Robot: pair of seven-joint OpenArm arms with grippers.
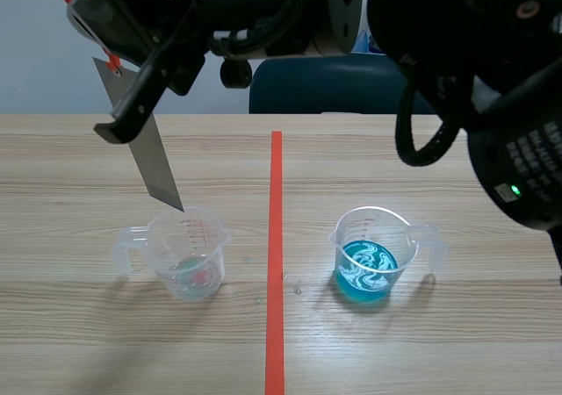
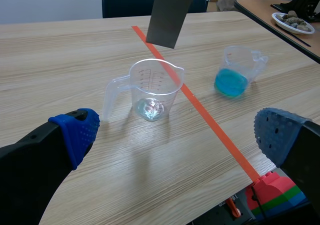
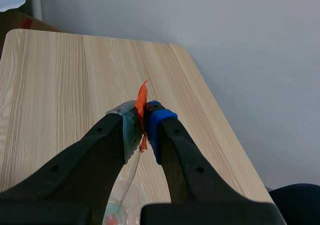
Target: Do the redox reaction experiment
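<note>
A grey metal strip (image 1: 156,168) (image 2: 169,12) with an orange tab hangs tilted, my right gripper (image 1: 118,114) (image 3: 142,127) shut on its upper end. This arm reaches across from the right, high over the table. The strip's lower corner is just above the rim of a clear measuring cup (image 1: 189,254) (image 2: 155,87), which holds only a small shiny bit at its bottom. Right of the tape line stands a second clear cup (image 1: 369,254) (image 2: 235,72) with blue liquid. My left gripper (image 2: 175,135) is open, low near the table's front, with the clear cup ahead of it.
A blue chair (image 1: 334,83) stands behind the table's far edge. In the left wrist view a second table with a plate of stones (image 2: 292,20) lies beyond the blue cup, and a coloured block (image 2: 277,190) sits below the near edge.
</note>
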